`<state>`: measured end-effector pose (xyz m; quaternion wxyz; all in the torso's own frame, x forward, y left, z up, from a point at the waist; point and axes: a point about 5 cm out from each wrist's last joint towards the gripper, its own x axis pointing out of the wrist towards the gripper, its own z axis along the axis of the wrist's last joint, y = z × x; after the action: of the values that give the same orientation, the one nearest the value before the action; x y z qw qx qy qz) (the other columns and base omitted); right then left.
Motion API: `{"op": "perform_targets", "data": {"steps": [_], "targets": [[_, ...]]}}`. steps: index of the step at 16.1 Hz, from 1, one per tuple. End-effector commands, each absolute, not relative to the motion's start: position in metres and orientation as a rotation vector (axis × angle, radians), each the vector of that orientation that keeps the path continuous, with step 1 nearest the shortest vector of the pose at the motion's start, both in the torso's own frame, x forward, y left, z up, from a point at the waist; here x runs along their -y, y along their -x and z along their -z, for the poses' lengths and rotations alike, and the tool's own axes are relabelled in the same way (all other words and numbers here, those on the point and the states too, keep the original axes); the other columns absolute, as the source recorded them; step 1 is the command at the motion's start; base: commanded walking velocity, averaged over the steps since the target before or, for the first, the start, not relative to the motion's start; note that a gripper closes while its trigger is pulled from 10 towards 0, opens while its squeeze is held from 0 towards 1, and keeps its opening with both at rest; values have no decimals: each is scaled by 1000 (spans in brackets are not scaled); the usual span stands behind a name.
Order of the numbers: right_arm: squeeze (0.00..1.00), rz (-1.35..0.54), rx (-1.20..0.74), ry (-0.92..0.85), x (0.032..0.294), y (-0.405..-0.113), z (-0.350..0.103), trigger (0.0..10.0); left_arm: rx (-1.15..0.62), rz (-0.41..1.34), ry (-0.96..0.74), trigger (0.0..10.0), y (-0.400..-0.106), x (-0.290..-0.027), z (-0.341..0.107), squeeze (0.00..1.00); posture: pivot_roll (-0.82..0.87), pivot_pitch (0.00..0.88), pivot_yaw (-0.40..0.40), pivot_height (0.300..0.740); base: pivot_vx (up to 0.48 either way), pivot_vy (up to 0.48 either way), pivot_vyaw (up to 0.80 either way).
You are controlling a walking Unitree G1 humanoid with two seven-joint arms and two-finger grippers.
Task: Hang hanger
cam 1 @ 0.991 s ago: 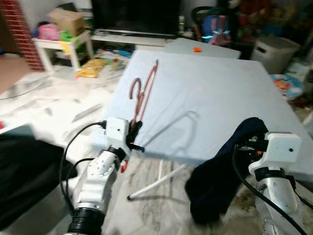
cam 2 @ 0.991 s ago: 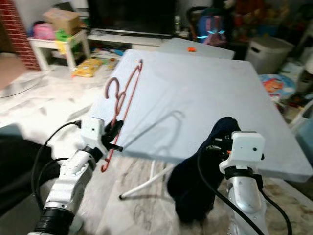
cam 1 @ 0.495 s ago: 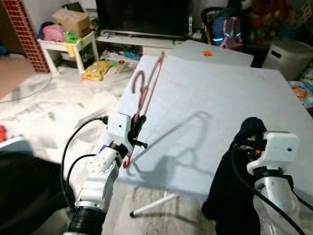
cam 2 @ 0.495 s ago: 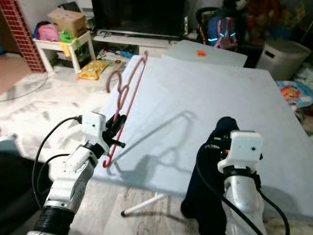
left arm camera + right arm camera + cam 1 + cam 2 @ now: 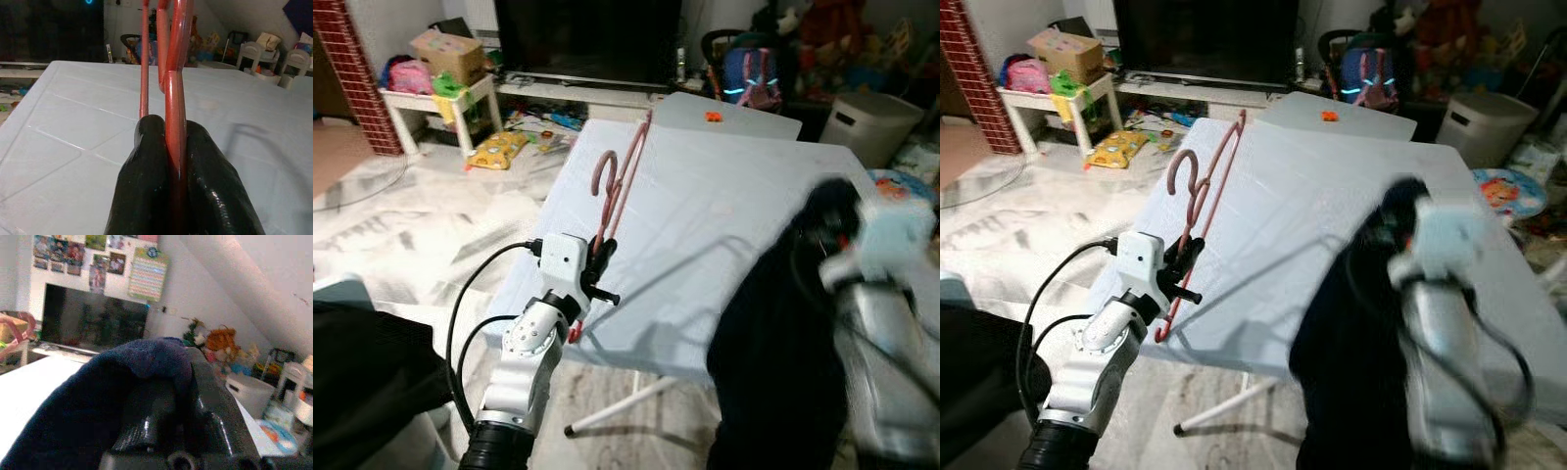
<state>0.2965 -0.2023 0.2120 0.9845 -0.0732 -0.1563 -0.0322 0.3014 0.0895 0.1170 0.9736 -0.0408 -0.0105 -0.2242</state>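
Over the pale blue table, you're pinching the red hanger tight in the left gripper while the right gripper is clamping the dark garment, which risks snagging the hook.

Right arm smearing into blur

The right gripper is blurring badly, the dark garment draping over its fingers and running off the lower edge.

The left arm rises from the lower left, bent forward, with its white wrist block angled up. The left gripper has its two black fingers pressed together on the red hanger. The right arm is raised on the right, blurred, and the right gripper clamps a dark cloth that drapes over it
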Motion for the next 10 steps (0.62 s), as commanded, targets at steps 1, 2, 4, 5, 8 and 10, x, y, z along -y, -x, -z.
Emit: {"op": "perform_targets", "data": {"steps": [1, 2, 4, 5, 8, 10], "targets": [[0, 30, 376, 150, 197, -309, -229, 0, -36, 441, 85, 10000, -298, -88, -106, 0, 67, 0, -93, 740, 0, 0, 0], [0, 6, 399, 135, 190, -329, -241, 0, -33, 424, 90, 10000, -298, -90, -107, 0, 79, 0, -106, 740, 0, 0, 0], [0, -7, 443, 129, 179, -353, -261, 0, -39, 419, 91, 10000, -296, -92, -105, 0, 93, 0, -117, 740, 0, 0, 0], [0, -22, 483, 126, 172, -366, -279, 0, -40, 419, 90, 10000, -295, -91, -104, 0, 101, 0, -119, 740, 0, 0, 0], [0, 23, 684, 104, 164, -387, -363, 0, -31, 409, 85, 10000, -295, -91, -107, 0, 124, 0, -134, 740, 0, 0, 0], [0, 71, 768, 73, 173, -385, -388, 0, -29, 394, 81, 10000, -293, -93, -106, 0, 132, 0, -147, 740, 0, 0, 0]]}}
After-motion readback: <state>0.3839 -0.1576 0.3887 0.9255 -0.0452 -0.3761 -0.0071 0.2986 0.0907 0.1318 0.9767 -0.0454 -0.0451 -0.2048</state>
